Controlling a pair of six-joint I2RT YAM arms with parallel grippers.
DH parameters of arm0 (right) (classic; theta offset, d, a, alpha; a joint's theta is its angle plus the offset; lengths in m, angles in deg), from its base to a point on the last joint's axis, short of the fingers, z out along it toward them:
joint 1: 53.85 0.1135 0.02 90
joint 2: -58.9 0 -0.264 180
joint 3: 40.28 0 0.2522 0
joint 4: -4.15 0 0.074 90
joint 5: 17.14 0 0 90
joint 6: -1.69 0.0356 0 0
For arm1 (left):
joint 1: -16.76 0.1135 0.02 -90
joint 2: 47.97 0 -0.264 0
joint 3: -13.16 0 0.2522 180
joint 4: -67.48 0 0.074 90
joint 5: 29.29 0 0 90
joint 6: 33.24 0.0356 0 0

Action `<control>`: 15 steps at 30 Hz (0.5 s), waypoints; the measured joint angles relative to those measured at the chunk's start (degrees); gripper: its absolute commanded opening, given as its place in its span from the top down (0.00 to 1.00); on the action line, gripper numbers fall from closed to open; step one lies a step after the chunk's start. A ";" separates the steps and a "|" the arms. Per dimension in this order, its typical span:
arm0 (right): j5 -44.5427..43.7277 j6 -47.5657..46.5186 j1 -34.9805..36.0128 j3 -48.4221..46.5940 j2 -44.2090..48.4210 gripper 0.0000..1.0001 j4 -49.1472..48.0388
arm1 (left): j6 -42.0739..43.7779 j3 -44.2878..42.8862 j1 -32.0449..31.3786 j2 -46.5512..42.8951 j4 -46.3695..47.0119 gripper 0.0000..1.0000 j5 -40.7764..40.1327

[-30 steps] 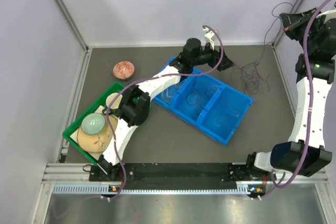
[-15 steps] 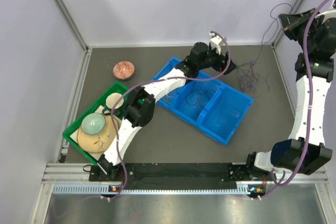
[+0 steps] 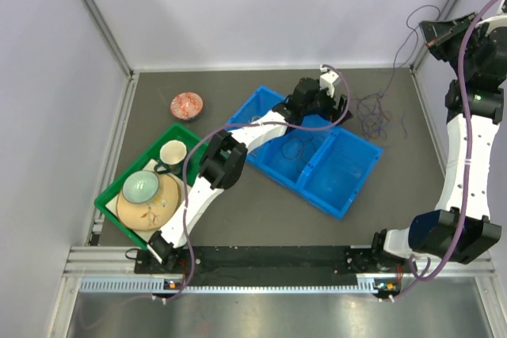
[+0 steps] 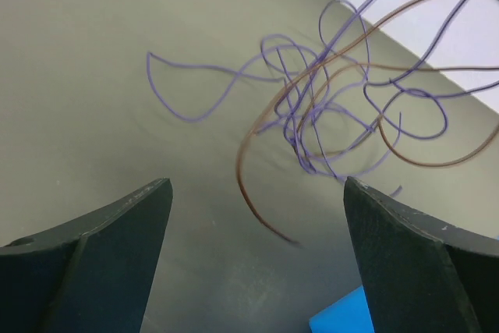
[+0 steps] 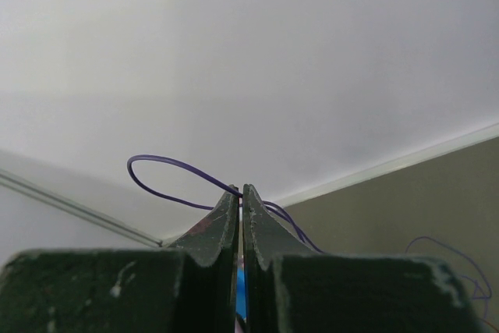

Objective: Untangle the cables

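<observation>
One green tray (image 3: 105, 205) and one blue bin (image 3: 348, 172) sit nearest. Beyond the bin, the left gripper (image 4: 257, 193) hangs spread wide just left of the cables (image 4: 335, 99), a loose purple tangle with one brown strand on the table (image 3: 261, 219). The right gripper (image 5: 240, 196), raised high, pinches one purple wire (image 5: 168, 163). Since a second ago, the left gripper has moved down toward the tangle.

Running off the top-right edge, just beyond the cropped blue plastic bin (image 4: 339, 321): thin purple and brown wires (image 4: 299, 126), blurred, strands untraceable.

Blue bin (image 3: 342, 170), green tray (image 3: 135, 165), possibly a reddish bowl (image 3: 187, 104).
</observation>
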 measured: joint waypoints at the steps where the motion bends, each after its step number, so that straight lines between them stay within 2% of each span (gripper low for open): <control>1: 0.09 0.02 0.00 0.00 0.00 1.00 -0.02 | -0.55 -0.02 0.00 0.57 -0.04 0.06 0.31; 3: 0.26 0.17 0.00 0.00 0.00 1.00 -0.09 | -1.33 -0.24 0.02 1.07 0.44 0.15 0.37; 4: 0.35 0.24 0.00 0.00 0.00 1.00 -0.11 | -1.84 -0.26 0.02 1.07 0.37 0.22 0.42; 5: 0.42 0.31 0.00 0.00 0.00 1.00 -0.15 | -2.12 -0.44 0.00 1.07 0.39 0.42 0.50; 7: 0.50 0.37 0.02 0.02 0.00 1.00 -0.24 | -2.54 -0.68 -0.07 1.07 0.39 0.69 0.72; 8: 0.55 0.37 0.07 0.02 0.00 1.00 -0.26 | -3.04 -0.70 -0.07 1.07 0.39 0.94 0.74; 9: 0.61 0.37 0.09 0.02 0.00 1.00 -0.28 | -3.23 -0.72 -0.11 1.07 0.42 1.00 0.59; 15: 0.66 0.37 0.26 0.13 0.00 1.00 -0.33 | -2.93 -0.63 -0.11 0.92 0.59 1.00 -1.92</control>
